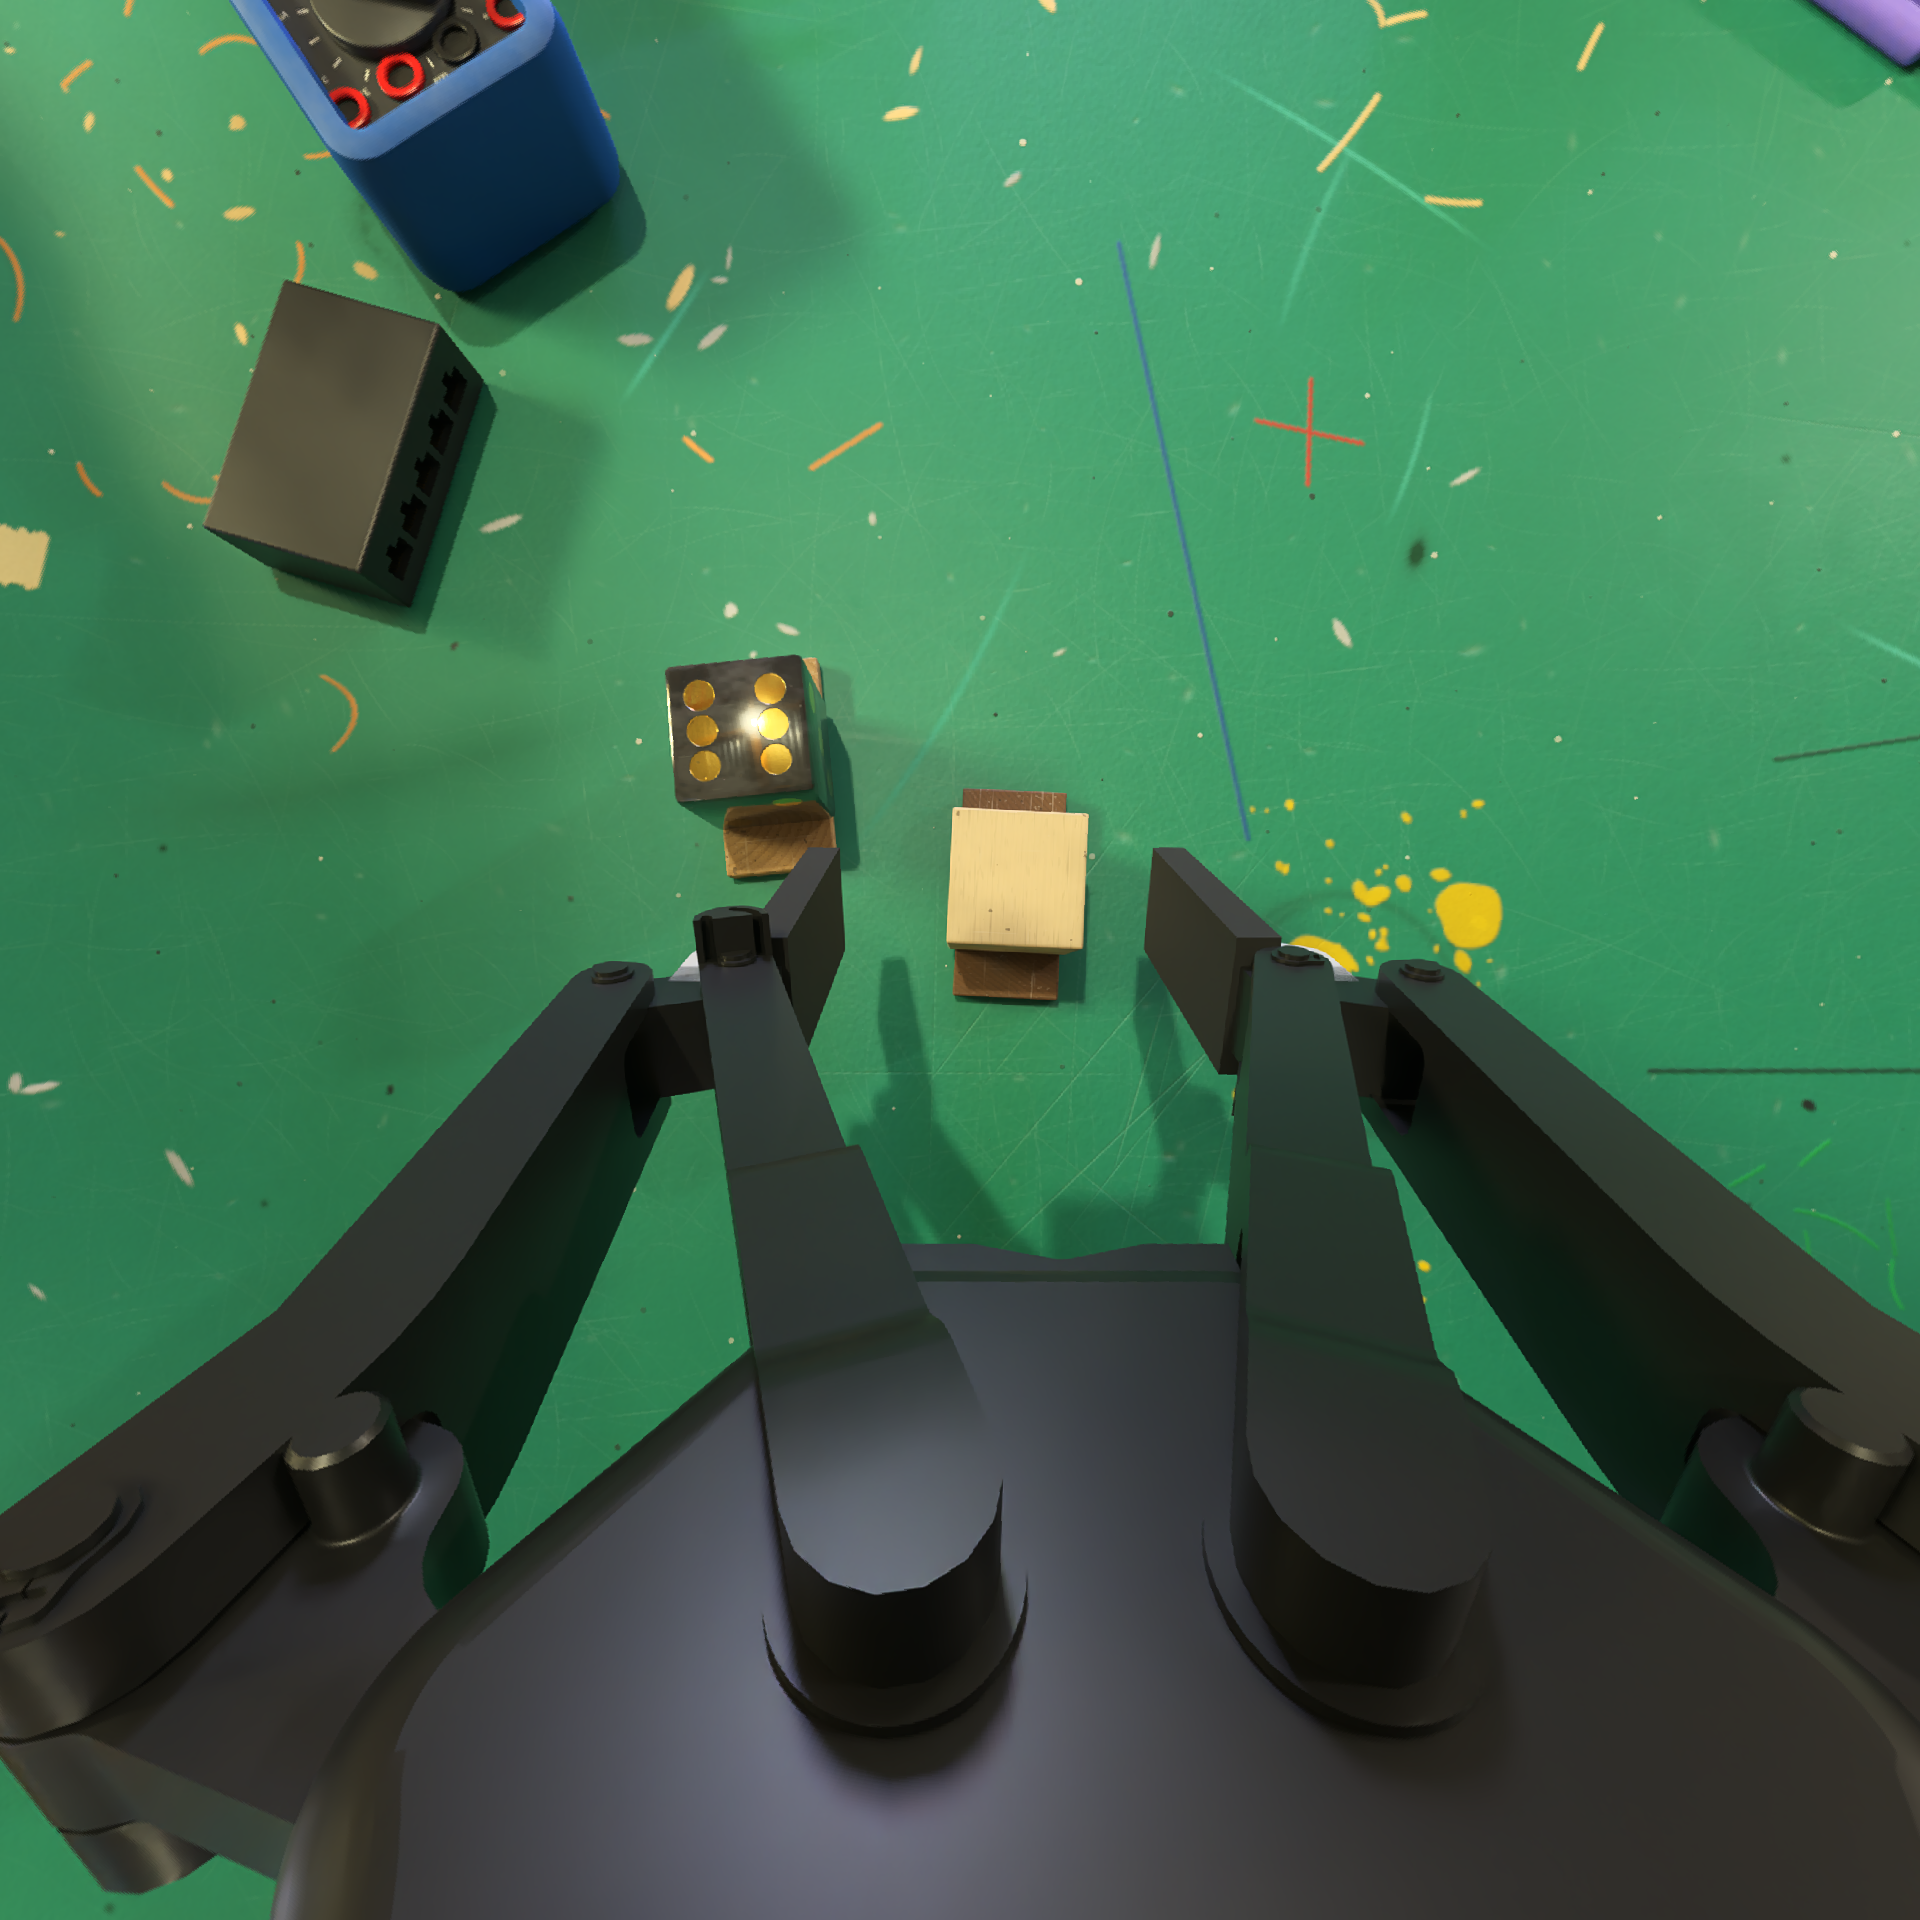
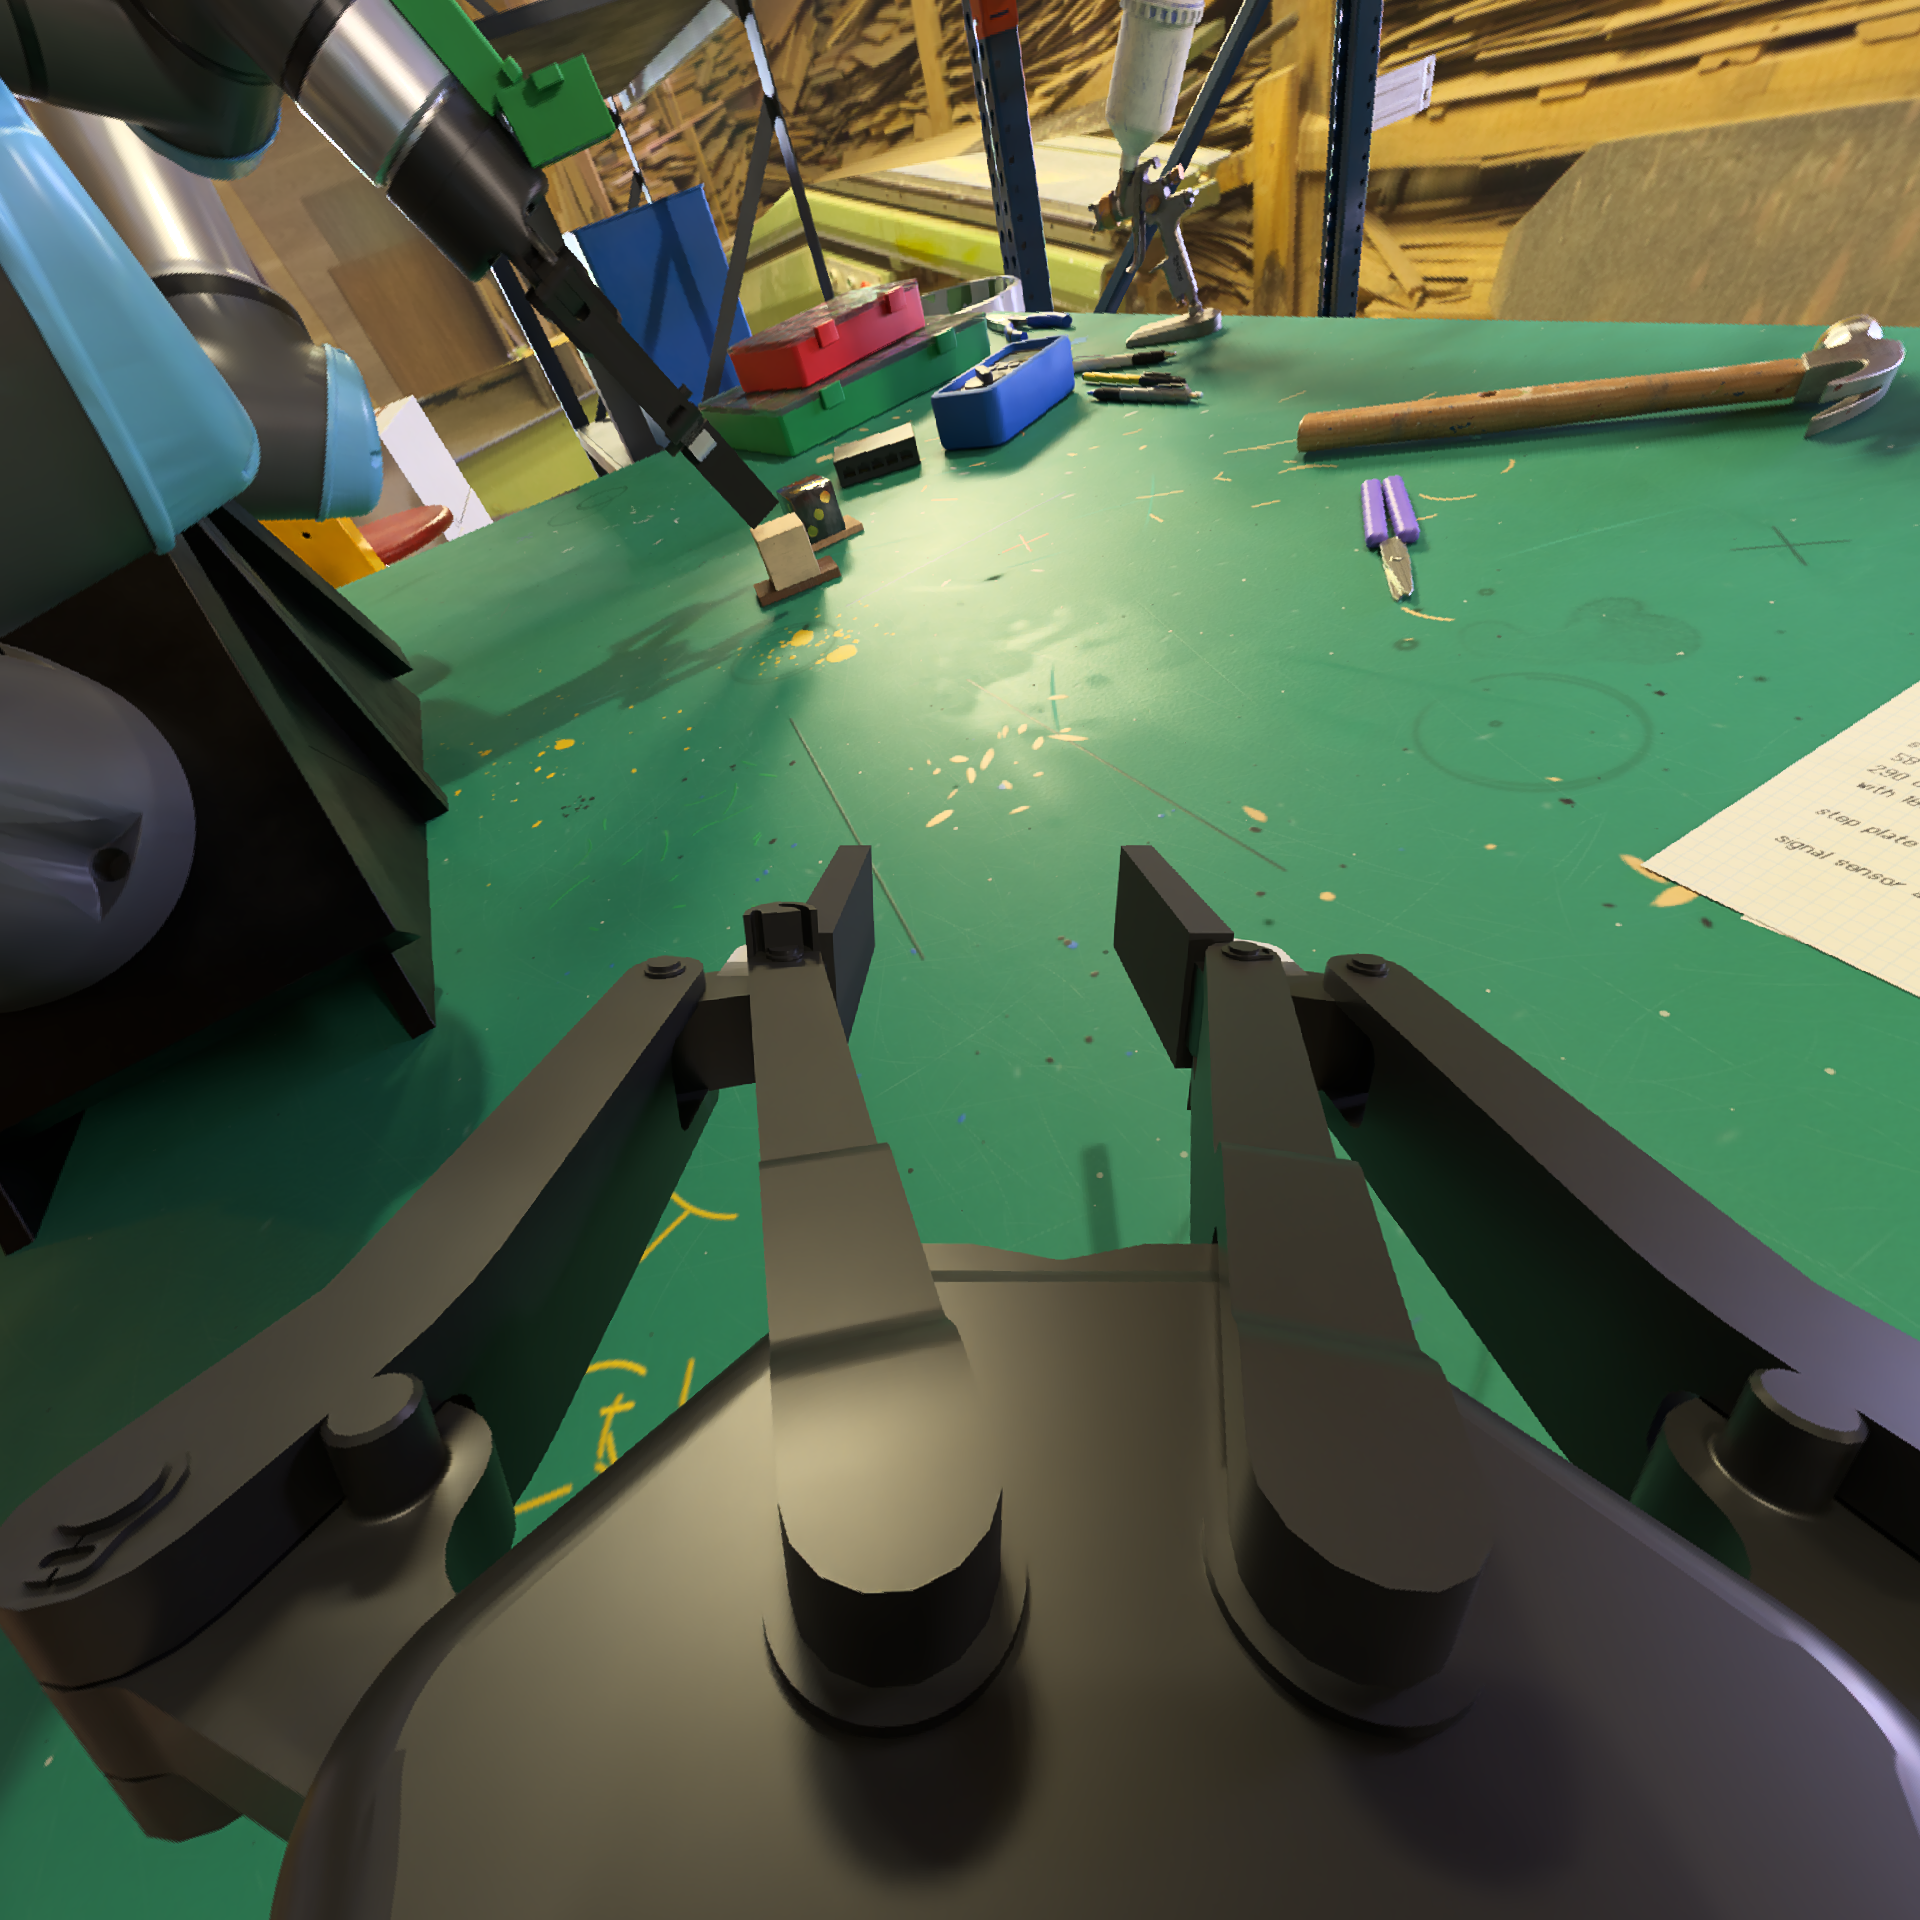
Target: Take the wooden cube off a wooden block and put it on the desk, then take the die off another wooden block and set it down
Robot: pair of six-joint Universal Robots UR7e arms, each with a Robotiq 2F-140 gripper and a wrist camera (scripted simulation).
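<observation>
A pale wooden cube (image 1: 1016, 881) sits on a dark brown wooden block (image 1: 1006, 975) on the green desk. To its left a black die with gold pips (image 1: 740, 727) sits on a lighter wooden block (image 1: 777, 837). My left gripper (image 1: 995, 894) is open above the cube, one finger on each side, not touching it. In the right wrist view the cube (image 2: 785, 553) and the die (image 2: 815, 507) stand far off, with the left gripper's fingers (image 2: 727, 473) over the cube. My right gripper (image 2: 995, 894) is open and empty, low over bare desk.
A black box with ports (image 1: 348, 442) and a blue meter (image 1: 436, 114) lie beyond the die. A hammer (image 2: 1600, 393), purple-handled pliers (image 2: 1390, 530), a sheet of paper (image 2: 1829, 831), red and green cases (image 2: 842, 369) and the left arm's base (image 2: 156, 727) surround the desk.
</observation>
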